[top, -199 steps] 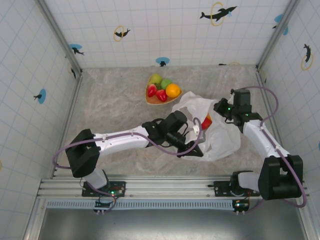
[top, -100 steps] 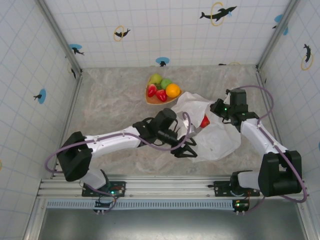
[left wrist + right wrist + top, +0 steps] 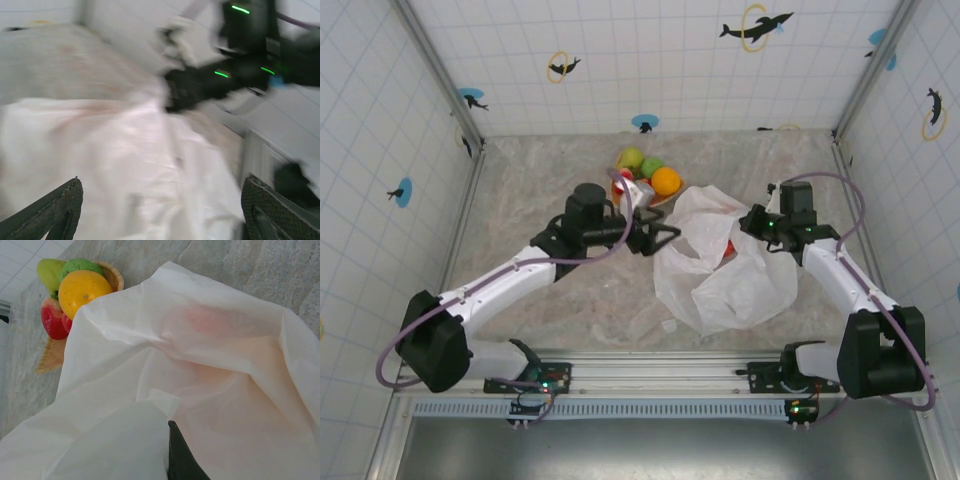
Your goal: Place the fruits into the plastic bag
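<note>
Fruits (image 3: 650,178) sit heaped on the heart-shaped plate (image 3: 50,355) far back on the table (image 3: 535,170). One red fruit (image 3: 730,246) shows inside the plastic bag (image 3: 730,285) (white, wrinkled). My left hand (image 3: 663,236) hovers open beside it; my right hand (image 3: 754,222) pinches its rim.

Bag: plastic bag (image 3: 725,285), translucent white, wrinkled, slumped on its side
Bag place: right in front of the spread jaws of the left gripper (image 3: 668,238); upper edge pinched in the closed right gripper (image 3: 750,220)
Bagged fruit: red fruit (image 3: 730,246), dim through film, beside right jaws
Loose fruits: orange fruit (image 3: 82,287), green fruit (image 3: 80,266), yellow-green fruit (image 3: 50,272), red strawberry (image 3: 52,320), clustered just beyond left jaws
</note>
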Robot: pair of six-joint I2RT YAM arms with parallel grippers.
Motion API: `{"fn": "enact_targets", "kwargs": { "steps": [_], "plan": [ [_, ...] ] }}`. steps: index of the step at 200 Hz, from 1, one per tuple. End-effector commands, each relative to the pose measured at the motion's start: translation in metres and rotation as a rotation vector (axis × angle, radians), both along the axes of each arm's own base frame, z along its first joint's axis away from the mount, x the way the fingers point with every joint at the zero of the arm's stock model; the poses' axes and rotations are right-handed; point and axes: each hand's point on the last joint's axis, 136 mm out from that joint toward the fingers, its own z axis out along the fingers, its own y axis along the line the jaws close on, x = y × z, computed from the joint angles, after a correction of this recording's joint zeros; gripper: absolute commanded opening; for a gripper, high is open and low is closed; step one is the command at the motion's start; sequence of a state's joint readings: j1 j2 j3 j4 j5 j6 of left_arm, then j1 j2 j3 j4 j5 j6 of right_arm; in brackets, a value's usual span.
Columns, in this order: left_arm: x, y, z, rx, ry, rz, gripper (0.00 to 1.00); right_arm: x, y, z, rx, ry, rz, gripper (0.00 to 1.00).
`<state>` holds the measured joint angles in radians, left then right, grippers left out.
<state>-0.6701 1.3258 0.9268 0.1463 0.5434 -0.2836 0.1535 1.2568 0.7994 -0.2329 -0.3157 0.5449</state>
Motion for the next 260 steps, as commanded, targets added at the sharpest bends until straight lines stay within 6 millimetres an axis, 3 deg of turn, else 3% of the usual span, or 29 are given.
{"fn": "enact_targets", "kwargs": {
  "steps": [1, 24, 45, 83, 100, 103, 114, 166, 260],
  "plan": [
    [0.072, 0.046, -0.022, 0.054, 0.153, 0.365, 0.85, 0.005, 0.005, 0.026, 0.004, -0.075, 0.023, 0.02],
    [0.117, 0.072, -0.054, 0.160, 0.208, 0.510, 0.85, 0.006, 0.006, 0.031, 0.003, -0.090, 0.029, 0.03],
    [0.150, 0.084, -0.077, 0.254, 0.212, 0.593, 0.85, 0.007, 0.006, 0.031, -0.008, -0.093, 0.038, 0.02],
    [0.194, 0.097, -0.109, 0.376, 0.219, 0.663, 0.83, 0.008, 0.005, 0.031, -0.021, -0.097, 0.047, 0.02],
    [0.206, 0.093, -0.120, 0.400, 0.227, 0.660, 0.82, 0.009, 0.005, 0.029, -0.022, -0.094, 0.052, 0.02],
    [0.215, 0.107, -0.122, 0.403, 0.234, 0.687, 0.82, 0.009, 0.005, 0.029, -0.021, -0.094, 0.053, 0.02],
    [0.224, 0.109, -0.128, 0.421, 0.242, 0.693, 0.80, 0.010, 0.006, 0.029, -0.021, -0.091, 0.054, 0.02],
    [0.258, 0.102, -0.153, 0.489, 0.243, 0.652, 0.70, 0.015, 0.007, 0.031, -0.021, -0.091, 0.061, 0.02],
    [0.280, 0.083, -0.181, 0.501, 0.282, 0.586, 0.60, 0.012, 0.005, 0.030, -0.030, -0.085, 0.062, 0.02]
  ]
}}
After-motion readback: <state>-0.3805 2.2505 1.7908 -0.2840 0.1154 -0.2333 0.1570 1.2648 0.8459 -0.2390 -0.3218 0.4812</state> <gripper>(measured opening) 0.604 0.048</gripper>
